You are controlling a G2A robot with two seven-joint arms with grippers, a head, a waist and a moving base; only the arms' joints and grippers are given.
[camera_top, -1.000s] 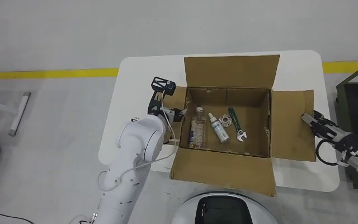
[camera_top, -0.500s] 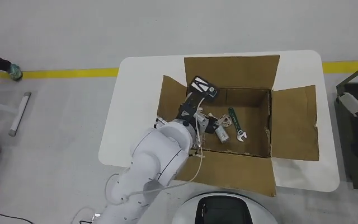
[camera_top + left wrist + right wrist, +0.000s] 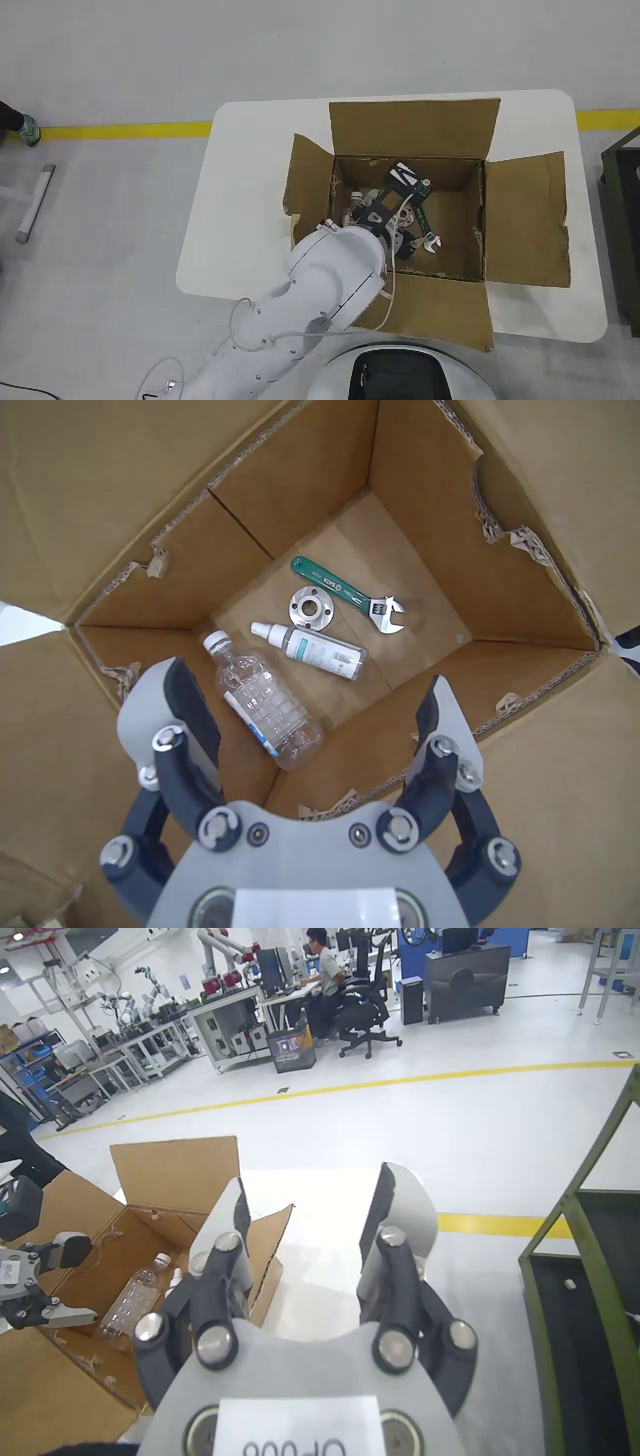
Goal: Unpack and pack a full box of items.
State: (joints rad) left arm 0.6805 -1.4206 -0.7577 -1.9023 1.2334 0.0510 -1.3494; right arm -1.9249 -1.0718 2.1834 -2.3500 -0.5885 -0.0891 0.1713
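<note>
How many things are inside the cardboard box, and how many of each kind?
Bottles: 2 (big clear bottle, small spray bottle)
Wrench: 1
Metal ring: 1
Total in the box: 4

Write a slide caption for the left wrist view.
Open left tool above cardboard box holding wrench, flange, spray bottle and clear bottle.
</note>
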